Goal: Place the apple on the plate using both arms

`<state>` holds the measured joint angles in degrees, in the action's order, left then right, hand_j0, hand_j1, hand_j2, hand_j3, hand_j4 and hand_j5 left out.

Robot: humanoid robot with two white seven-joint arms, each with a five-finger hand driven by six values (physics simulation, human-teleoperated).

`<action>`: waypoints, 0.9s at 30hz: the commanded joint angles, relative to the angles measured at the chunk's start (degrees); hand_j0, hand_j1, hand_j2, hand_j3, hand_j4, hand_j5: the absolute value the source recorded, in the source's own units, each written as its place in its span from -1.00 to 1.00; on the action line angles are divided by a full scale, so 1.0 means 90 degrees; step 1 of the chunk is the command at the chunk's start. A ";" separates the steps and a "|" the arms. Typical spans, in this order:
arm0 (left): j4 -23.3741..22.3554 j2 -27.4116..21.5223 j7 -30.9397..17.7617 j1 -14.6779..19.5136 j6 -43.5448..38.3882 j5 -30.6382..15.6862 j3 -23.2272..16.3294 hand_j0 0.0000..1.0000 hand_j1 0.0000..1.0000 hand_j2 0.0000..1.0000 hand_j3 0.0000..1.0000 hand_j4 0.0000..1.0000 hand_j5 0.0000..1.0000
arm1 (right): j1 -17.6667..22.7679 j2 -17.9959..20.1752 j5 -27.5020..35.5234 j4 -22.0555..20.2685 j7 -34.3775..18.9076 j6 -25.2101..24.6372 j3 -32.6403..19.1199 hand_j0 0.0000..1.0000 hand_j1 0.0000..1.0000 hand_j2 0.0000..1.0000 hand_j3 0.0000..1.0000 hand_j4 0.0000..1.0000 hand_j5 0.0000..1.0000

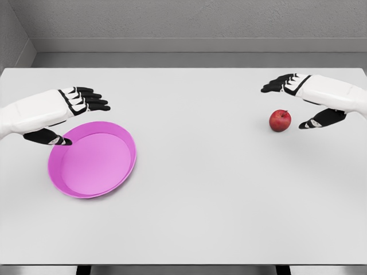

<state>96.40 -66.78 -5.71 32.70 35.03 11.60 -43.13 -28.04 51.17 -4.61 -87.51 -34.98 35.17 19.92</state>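
A red apple (280,120) sits on the white table at the right. My right hand (293,103) hovers just right of it, fingers spread above and behind the apple and the thumb (312,123) low beside it, holding nothing. A pink plate (117,172) lies on the table at the left, with nothing on it. My left hand (80,117) floats over the plate's back left rim, fingers (92,100) stretched out and the thumb (57,140) hanging over the rim, also holding nothing.
The white table (200,200) spans nearly the whole view, its front edge near the bottom. A grey wall runs behind its far edge.
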 commanded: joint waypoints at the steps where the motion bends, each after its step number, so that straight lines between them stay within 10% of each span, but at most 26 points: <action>1: 0.0002 -0.0002 -0.0001 0.0000 -0.0004 -0.0038 -0.0012 1.00 1.00 1.00 1.00 1.00 1.00 | 0.0000 -0.0002 0.0043 0.0006 -0.0002 -0.0019 -0.0006 1.00 1.00 1.00 1.00 1.00 1.00; 27: -0.0008 0.0125 -0.0001 0.0010 -0.0004 0.0157 -0.0012 1.00 1.00 1.00 1.00 1.00 1.00 | 0.0176 0.0008 -0.0221 0.0827 -0.0002 -0.0019 0.0238 1.00 1.00 1.00 1.00 1.00 1.00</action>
<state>96.33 -65.59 -5.74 32.79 35.03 13.36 -43.37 -26.37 51.28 -6.08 -80.14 -35.03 35.16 21.81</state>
